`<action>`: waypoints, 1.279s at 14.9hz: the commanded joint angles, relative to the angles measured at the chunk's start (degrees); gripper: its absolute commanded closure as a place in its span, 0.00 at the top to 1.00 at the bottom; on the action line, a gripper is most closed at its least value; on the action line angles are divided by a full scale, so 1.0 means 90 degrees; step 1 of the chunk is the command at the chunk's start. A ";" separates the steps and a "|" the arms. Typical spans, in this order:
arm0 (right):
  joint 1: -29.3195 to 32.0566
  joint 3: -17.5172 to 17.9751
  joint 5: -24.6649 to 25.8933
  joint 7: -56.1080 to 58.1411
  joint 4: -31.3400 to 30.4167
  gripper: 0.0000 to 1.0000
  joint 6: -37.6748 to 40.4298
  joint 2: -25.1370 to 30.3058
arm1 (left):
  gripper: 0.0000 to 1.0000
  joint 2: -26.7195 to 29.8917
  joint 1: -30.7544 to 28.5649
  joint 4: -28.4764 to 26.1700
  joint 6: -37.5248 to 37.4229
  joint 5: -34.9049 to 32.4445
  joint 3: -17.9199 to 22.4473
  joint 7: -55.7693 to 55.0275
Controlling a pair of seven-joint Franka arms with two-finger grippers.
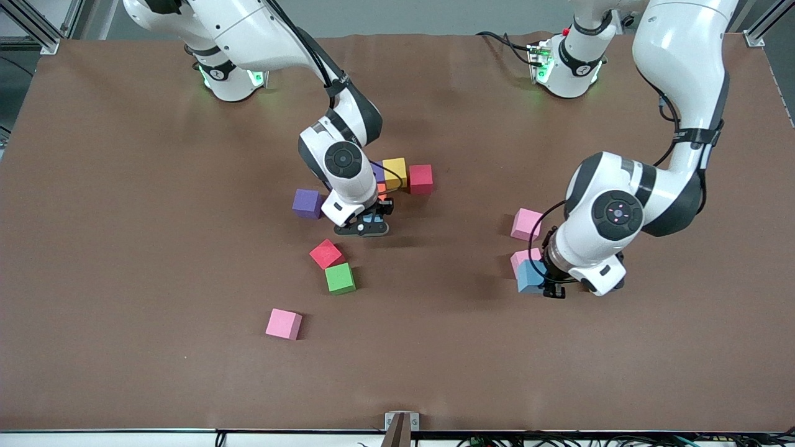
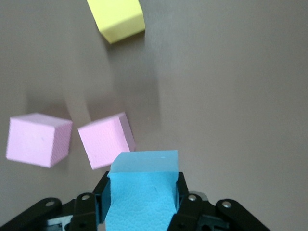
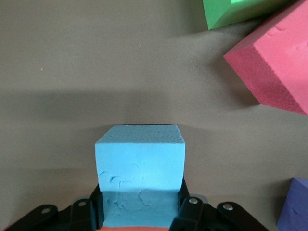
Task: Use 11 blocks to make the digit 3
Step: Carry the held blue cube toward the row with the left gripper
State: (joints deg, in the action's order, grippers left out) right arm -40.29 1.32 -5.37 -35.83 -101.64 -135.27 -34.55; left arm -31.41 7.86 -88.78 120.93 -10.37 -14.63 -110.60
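Note:
My right gripper [image 1: 367,226] is shut on a blue block [image 3: 140,159], low over the table. An orange block [image 1: 381,188] shows as a sliver beside it. Past that runs a row of purple [image 1: 377,171], yellow [image 1: 395,172] and red [image 1: 420,179] blocks. A loose purple block [image 1: 307,203] lies toward the right arm's end. My left gripper [image 1: 546,283] is shut on a lighter blue block [image 2: 144,166], high above a pink block [image 1: 520,255]. A second pink block [image 1: 527,223] lies farther from the front camera. Whether the block in my right gripper rests on the table I cannot tell.
A red block [image 1: 327,253] and a green block [image 1: 340,277] lie together, nearer the front camera than my right gripper. One pink block [image 1: 284,323] sits alone, nearer still. Brown mat [image 1: 621,372] covers the table, and a bracket [image 1: 401,424] stands at its front edge.

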 commanded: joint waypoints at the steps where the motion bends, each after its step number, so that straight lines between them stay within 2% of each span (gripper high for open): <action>1: -0.0016 0.0009 0.0157 -0.0159 -0.0132 0.34 -0.0068 0.0049 | 0.24 -0.0153 0.0200 0.0196 0.0224 -0.0029 0.0024 -0.0386; 19: -0.0153 0.0009 0.0157 -0.0159 -0.0161 0.34 -0.0068 0.0040 | 0.24 -0.0787 0.0972 0.0401 0.0615 -0.0107 0.0044 -0.1548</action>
State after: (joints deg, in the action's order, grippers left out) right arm -41.45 1.37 -5.25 -35.83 -102.02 -135.27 -34.73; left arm -36.78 15.19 -86.84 126.07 -10.37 -14.63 -122.69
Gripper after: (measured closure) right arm 0.476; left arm 0.454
